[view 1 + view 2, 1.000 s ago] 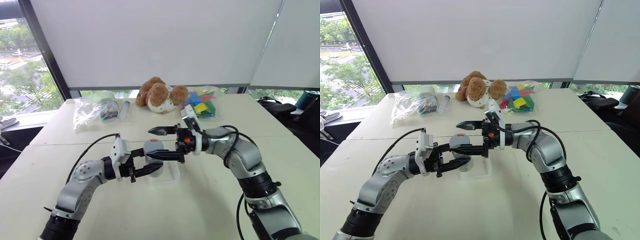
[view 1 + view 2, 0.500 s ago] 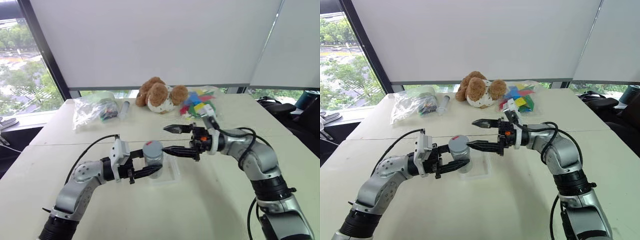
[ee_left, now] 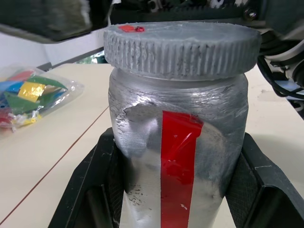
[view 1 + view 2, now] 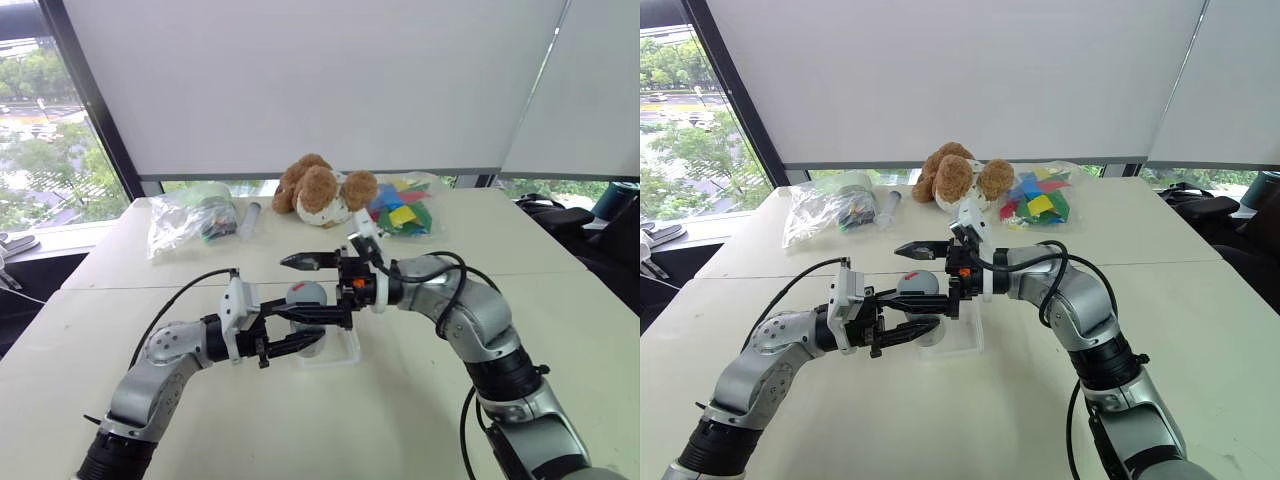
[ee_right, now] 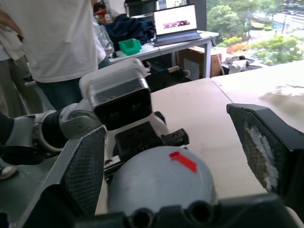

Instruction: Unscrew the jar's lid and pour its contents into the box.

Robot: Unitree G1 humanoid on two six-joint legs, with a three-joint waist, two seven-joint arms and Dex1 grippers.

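Left claw (image 4: pixel 290 335) grips the jar (image 4: pixel 306 318) upright over the box (image 4: pixel 338 352). Right claw (image 4: pixel 298 290) gapes around the lid (image 3: pixel 180 46) — centre it, close squarely, then twist; teddy (image 4: pixel 320 190) at twelve o'clock on the bench (image 4: pixel 400 420).

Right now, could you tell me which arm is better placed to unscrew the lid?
The right. The left gripper is shut on the jar, steadying it, while the right gripper stands open with its fingers either side of the lid.

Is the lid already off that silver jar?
No, the grey lid sits on top of the jar, which the left pincer clamps by its sides.
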